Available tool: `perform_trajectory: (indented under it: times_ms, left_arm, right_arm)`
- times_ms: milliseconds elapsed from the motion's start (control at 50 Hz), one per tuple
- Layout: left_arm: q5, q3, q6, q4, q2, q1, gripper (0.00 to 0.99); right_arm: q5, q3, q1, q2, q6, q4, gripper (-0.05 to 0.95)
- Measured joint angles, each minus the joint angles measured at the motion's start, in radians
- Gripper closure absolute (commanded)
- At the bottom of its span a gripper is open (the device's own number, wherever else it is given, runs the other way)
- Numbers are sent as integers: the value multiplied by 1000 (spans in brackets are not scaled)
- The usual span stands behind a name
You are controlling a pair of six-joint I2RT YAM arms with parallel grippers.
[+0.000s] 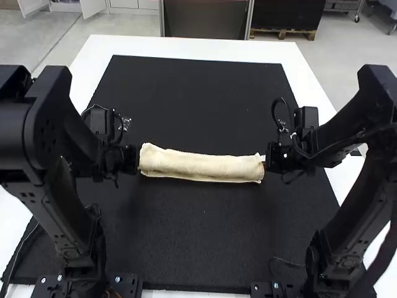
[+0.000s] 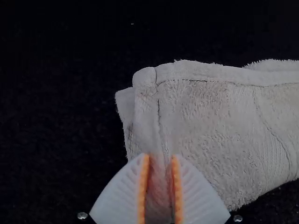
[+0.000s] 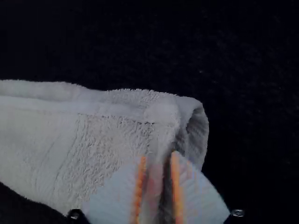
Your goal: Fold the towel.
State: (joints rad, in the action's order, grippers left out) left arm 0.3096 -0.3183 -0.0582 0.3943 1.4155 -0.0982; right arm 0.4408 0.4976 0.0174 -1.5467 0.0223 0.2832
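Nearest in the high view, see left arm (image 1: 37, 130), dark and bulky at far left. Next, find left claw (image 2: 160, 156) clamped on the left end of towel (image 1: 198, 166), with a ridge of cloth squeezed in it and a bit of under layer poking out beyond. Going right, follow cream cloth crosswise over black mat (image 1: 205, 248) on white worktop (image 1: 186, 48), doubled into a long, narrow strip. Probably light and soft, with nap rough enough not to slip much; nothing fragile, so safe to squeeze firmly. Expect sag or twist through the limp middle, so best taken at both ends, all layers together; pinch too few and risk opening the fold. At the right end, note a hollow curl beside right claw (image 3: 159, 154), also clamped on cloth. Farthest right, find right arm (image 1: 350, 136).
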Motion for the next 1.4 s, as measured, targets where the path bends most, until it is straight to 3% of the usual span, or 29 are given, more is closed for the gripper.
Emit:
perform_trajectory:
  times_ms: [80,100,140,220,500,900,1400]
  left_arm:
    - [-4,0,0,1,0,0,507]
    - [-5,0,-2,2,0,0,433]
    - [-7,0,0,3,0,0,193]
    - [-11,0,0,-2,0,0,28]
    - [-11,-10,12,-9,0,-11,26]
    - [8,-127,61,-52,-3,-133,26]
    - [31,-159,95,-97,-74,-138,26]
  right_arm:
    - [-4,0,0,0,-1,-1,251]
    - [-4,0,-1,0,-1,-2,205]
    - [-5,0,-3,0,-1,-2,85]
    - [-7,0,-13,0,-3,-4,-15]
    - [-6,1,-47,0,-1,-72,-13]
    - [-2,33,-29,0,16,-121,-10]
    - [-2,76,19,-92,15,-117,-8]
